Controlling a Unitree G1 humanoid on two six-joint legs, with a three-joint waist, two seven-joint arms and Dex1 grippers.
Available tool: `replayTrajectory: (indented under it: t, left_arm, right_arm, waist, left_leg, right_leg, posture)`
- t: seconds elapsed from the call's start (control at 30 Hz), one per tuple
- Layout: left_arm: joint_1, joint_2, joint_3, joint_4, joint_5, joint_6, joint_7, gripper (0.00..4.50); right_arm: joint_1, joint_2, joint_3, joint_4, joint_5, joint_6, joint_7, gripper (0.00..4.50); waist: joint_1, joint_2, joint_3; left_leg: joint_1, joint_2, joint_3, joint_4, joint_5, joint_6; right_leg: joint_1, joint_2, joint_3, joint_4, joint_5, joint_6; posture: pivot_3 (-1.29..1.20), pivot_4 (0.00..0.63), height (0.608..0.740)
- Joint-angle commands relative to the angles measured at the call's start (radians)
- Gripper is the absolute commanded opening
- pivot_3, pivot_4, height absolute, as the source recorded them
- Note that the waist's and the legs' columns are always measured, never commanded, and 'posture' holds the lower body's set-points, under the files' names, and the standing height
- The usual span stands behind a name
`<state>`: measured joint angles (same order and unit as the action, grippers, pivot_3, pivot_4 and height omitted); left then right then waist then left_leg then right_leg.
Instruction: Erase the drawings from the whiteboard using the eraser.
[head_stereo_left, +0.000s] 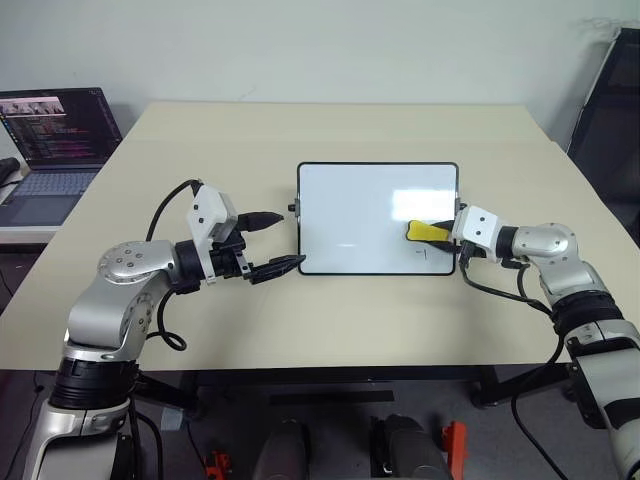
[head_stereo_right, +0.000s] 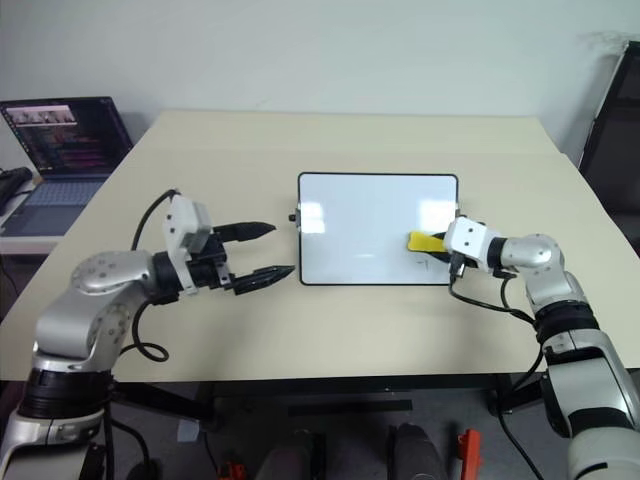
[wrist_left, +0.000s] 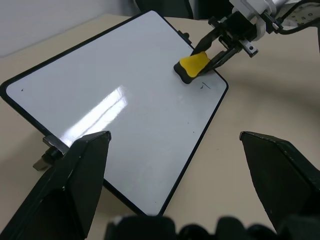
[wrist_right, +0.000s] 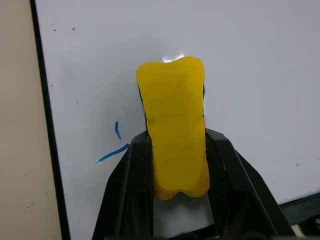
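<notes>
Yellow eraser (head_stereo_left: 427, 232), clamped in the right pincer (head_stereo_left: 446, 238), rested on the whiteboard (head_stereo_left: 350, 215) near its right edge (left pincer (head_stereo_left: 277, 243) spread, empty); wiping step underway, remaining marks (wrist_right: 114, 145) just beside needed a sideways stroke.

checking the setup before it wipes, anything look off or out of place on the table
Nothing stands out. The whiteboard lies flat and roughly square on the table, frame intact. The right gripper holds the yellow eraser over the board's near right corner, beside the small remaining marks. The left gripper is open beside the board's left edge.
</notes>
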<state>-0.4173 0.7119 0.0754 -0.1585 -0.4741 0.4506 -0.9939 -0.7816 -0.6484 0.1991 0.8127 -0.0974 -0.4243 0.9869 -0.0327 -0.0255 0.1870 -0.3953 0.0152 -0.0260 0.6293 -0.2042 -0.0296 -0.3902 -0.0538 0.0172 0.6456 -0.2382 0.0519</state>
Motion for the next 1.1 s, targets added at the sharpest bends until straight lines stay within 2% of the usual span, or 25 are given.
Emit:
replayTrajectory:
  t: [0.03,0.67,0.77,0.9,1.0,1.1]
  left_arm:
    - [-0.027,0.011,0.011,-0.012,-0.002,-0.011,-0.004,4.50]
    - [-0.042,-0.013,-0.005,-0.009,-0.006,-0.011,0.001,4.50]
    - [-0.032,-0.010,0.014,-0.033,-0.024,0.003,0.009,4.50]
    - [-0.026,-0.011,0.019,-0.047,-0.036,0.010,0.016,4.50]
    - [-0.027,-0.018,0.015,-0.048,-0.041,0.010,0.018,4.50]
    - [-0.034,-0.031,0.004,-0.046,-0.045,0.010,0.023,4.50]
  right_arm:
    - [0.063,-0.031,0.037,0.004,-0.045,0.057,0.056,1.02]
    - [0.168,-0.116,0.018,-0.173,-0.011,0.175,0.118,1.01]
    - [0.212,-0.118,-0.082,-0.428,0.202,0.404,0.213,1.01]
    - [0.268,-0.179,-0.189,-0.658,0.377,0.643,0.274,1.01]
    - [0.264,-0.189,-0.309,-0.741,0.532,0.792,0.255,1.01]
    - [0.249,-0.180,-0.395,-0.727,0.570,0.848,0.166,1.01]
  waist:
    - [0.000,-0.001,-0.001]
    - [0.001,-0.003,-0.002]
    - [0.002,-0.003,-0.002]
    - [0.003,0.000,0.000]
    - [0.005,0.000,0.000]
    - [0.004,-0.001,0.000]
  left_leg:
    - [0.002,0.000,0.000,0.000,0.000,0.000]
    - [0.005,0.000,0.000,0.000,0.000,0.000]
    - [0.004,0.000,0.000,0.000,0.000,0.000]
    - [-0.005,0.000,0.000,0.000,0.000,0.000]
    - [-0.006,0.000,0.000,-0.001,0.000,0.000]
    - [-0.006,0.000,0.000,-0.001,0.000,0.000]
  right_leg:
    - [0.002,0.000,0.000,0.000,0.000,-0.001]
    - [0.004,0.000,0.001,0.000,0.000,-0.001]
    - [0.003,0.000,0.000,0.000,0.000,-0.001]
    - [-0.005,0.000,0.000,0.000,0.003,0.005]
    - [-0.006,0.000,0.000,0.000,0.003,0.005]
    - [-0.006,0.000,0.000,-0.001,0.003,0.005]
  posture:
    - [0.00,0.150,0.740]
    - [0.00,0.150,0.740]
    - [0.00,0.150,0.740]
    - [0.00,0.150,0.740]
    - [0.00,0.150,0.740]
    - [0.00,0.150,0.740]
